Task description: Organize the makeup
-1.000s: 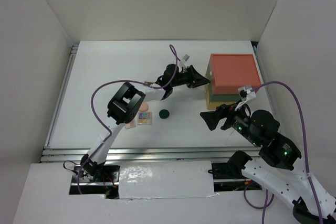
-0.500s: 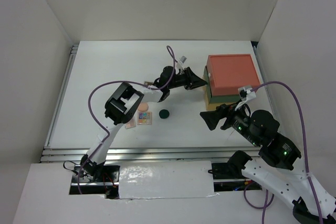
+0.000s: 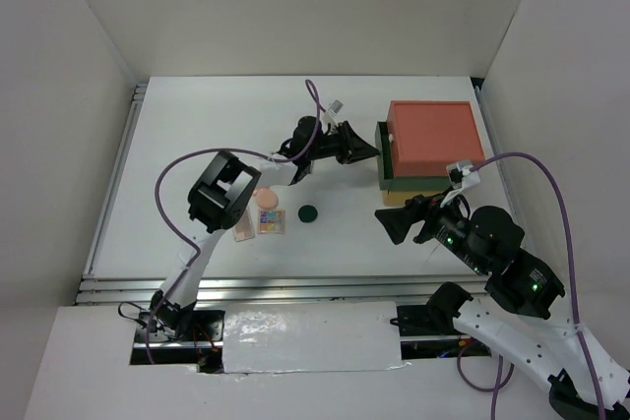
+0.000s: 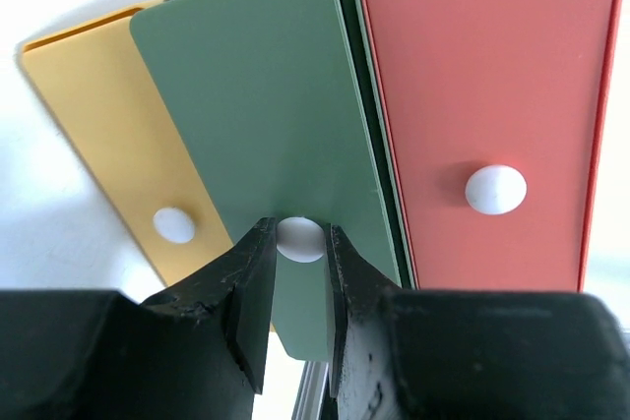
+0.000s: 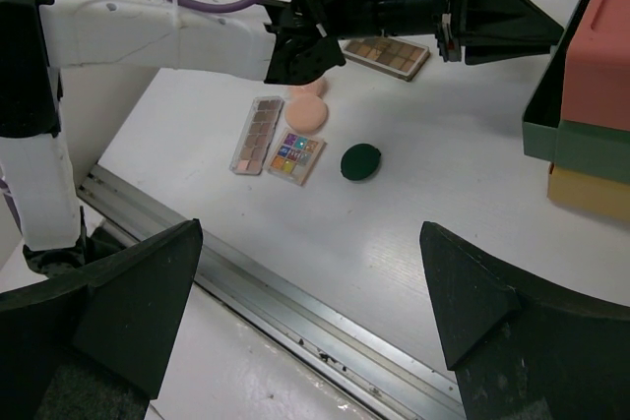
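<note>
left gripper pinched narrow on white knob of green drawer | right gripper wide, empty | dark green disc, square palette, long palette, peach compact on table | far palette half-hidden behind left arm

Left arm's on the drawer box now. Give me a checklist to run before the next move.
1. Grip: left end effector shut on the white round knob of the green plastic drawer: ok.
2. Opening: green plastic drawer out far enough to take makeup: not ok, only slightly out.
3. Spare arm: right end effector open, empty: ok.
4. Path: dark green round disc and square multicoloured palette lie clear of the drawer front: ok.
5. Space inside the drawer: cannot tell, hidden.
</note>
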Tool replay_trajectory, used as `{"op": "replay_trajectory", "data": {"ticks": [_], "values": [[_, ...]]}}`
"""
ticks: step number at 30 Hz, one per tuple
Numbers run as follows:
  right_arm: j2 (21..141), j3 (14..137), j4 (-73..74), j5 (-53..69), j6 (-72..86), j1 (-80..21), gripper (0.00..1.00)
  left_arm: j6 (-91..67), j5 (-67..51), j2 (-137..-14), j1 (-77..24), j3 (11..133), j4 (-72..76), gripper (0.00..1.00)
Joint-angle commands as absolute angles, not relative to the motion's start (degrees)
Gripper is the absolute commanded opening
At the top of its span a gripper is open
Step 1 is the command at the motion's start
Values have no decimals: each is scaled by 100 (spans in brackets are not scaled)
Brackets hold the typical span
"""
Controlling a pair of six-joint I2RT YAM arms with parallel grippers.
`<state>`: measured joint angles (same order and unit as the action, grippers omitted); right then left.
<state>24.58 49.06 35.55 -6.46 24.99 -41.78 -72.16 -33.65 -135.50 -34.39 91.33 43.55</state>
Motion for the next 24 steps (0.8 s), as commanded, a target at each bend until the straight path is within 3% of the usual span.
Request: {"op": "replay_trajectory", "data": {"ticks": [1, 24], "values": [[2487, 4887, 3208, -650, 2435, -4219, 100, -7031, -3331, -13210, -3261, 8956, 4491, 28], [2540, 4896, 3208, -677, 2435, -4219, 100, -6697, -3507, -12551, -2813, 8095, 4421, 32]]}}
